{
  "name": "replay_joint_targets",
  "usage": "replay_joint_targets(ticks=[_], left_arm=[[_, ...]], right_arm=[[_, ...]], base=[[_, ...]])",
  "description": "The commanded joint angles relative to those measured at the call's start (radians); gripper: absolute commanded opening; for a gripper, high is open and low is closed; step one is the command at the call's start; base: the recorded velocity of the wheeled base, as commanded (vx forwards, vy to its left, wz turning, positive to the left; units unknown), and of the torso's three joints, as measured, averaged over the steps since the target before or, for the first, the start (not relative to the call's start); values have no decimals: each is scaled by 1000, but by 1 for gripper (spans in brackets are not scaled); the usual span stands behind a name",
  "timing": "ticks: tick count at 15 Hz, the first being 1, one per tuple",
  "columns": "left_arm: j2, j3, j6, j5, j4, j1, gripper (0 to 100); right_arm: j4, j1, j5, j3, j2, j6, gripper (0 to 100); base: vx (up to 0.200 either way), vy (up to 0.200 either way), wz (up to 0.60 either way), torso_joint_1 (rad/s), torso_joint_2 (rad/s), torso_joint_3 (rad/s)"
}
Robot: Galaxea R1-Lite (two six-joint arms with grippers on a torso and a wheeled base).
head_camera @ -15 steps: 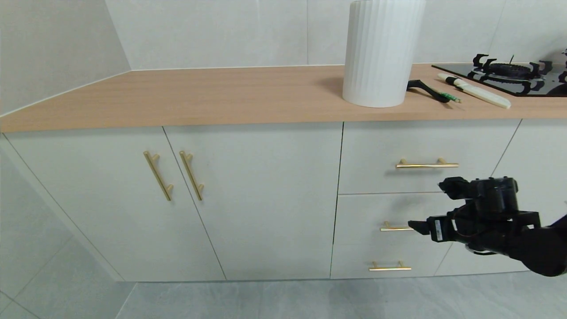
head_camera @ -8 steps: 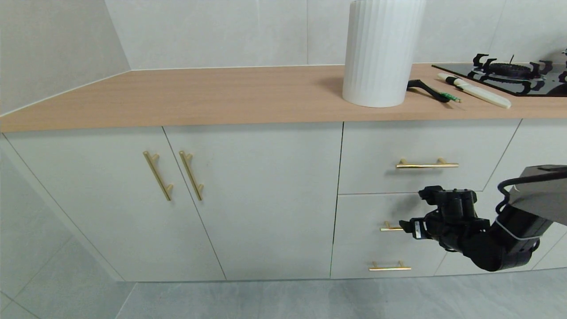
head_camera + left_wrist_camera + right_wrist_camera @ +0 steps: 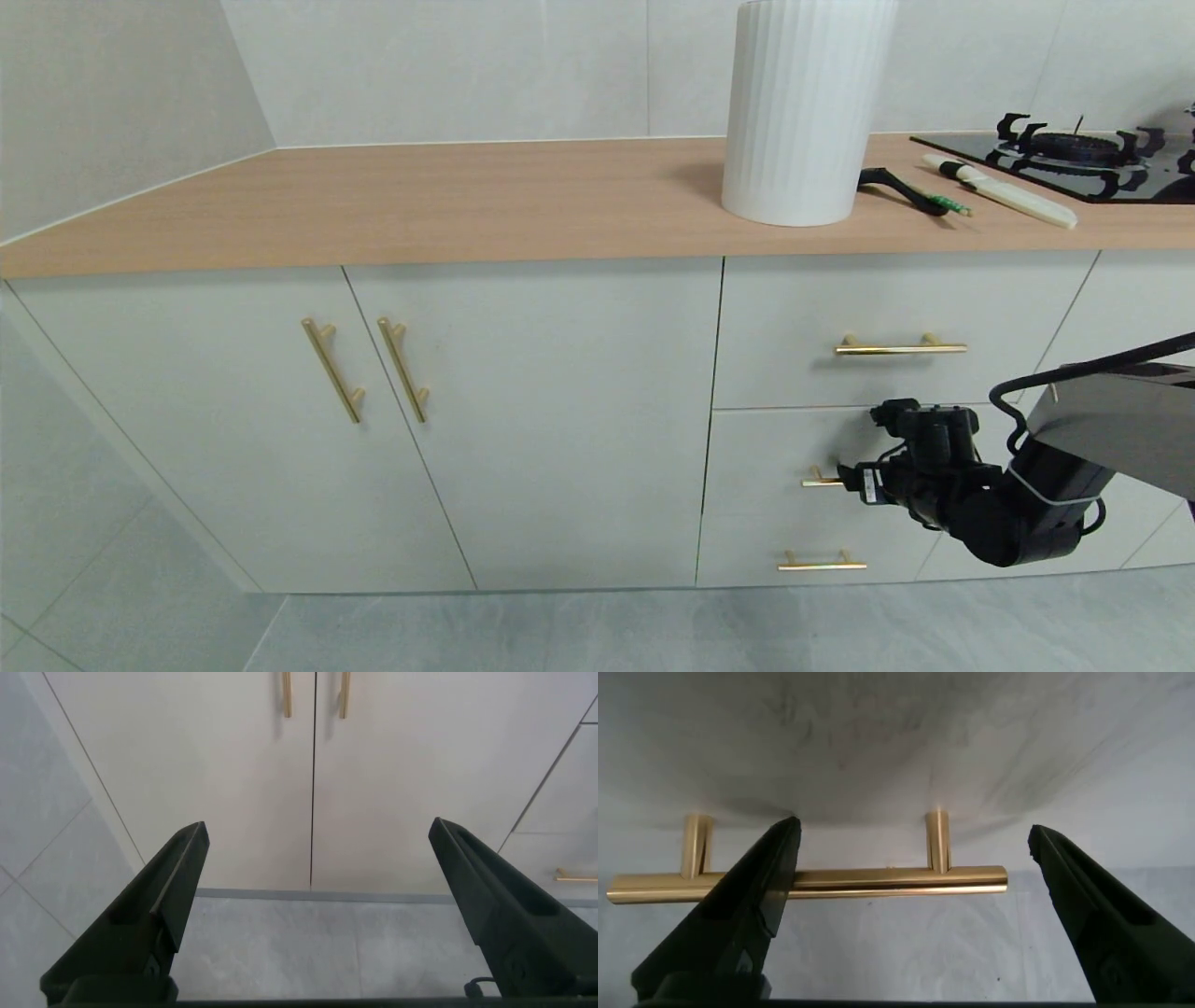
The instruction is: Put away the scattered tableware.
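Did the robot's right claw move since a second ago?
Yes. The right gripper slid toward the robot's left, closer to the middle drawer handle, which stayed put.

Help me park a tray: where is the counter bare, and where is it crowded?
The countertop is bare from the left wall corner across to the white ribbed canister, front edge to back tiles. Right of the canister it is crowded: a black-handled utensil and a white knife lie close together beside the gas hob.
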Motion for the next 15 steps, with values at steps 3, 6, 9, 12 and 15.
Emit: replay_joint_targets(ticks=[3, 6, 9, 12, 15], left_arm=[[0, 0, -1, 0, 0, 0, 100], [0, 0, -1, 0, 0, 0, 100], [0, 0, -1, 0, 0, 0, 100], [0, 0, -1, 0, 0, 0, 100], [0, 0, -1, 0, 0, 0, 100]], right_arm=[[6, -4, -1, 10, 16, -16, 100], [12, -4, 9, 52, -12, -27, 100], [103, 1, 22, 122, -104, -45, 100], [420, 44, 70, 178, -388, -79, 100], [761, 93, 139, 129, -665, -76, 100]], base=[[0, 0, 0, 0, 0, 0], [0, 0, 0, 0, 0, 0], [0, 0, 0, 0, 0, 0], [0, 0, 0, 0, 0, 0], [0, 0, 0, 0, 0, 0]])
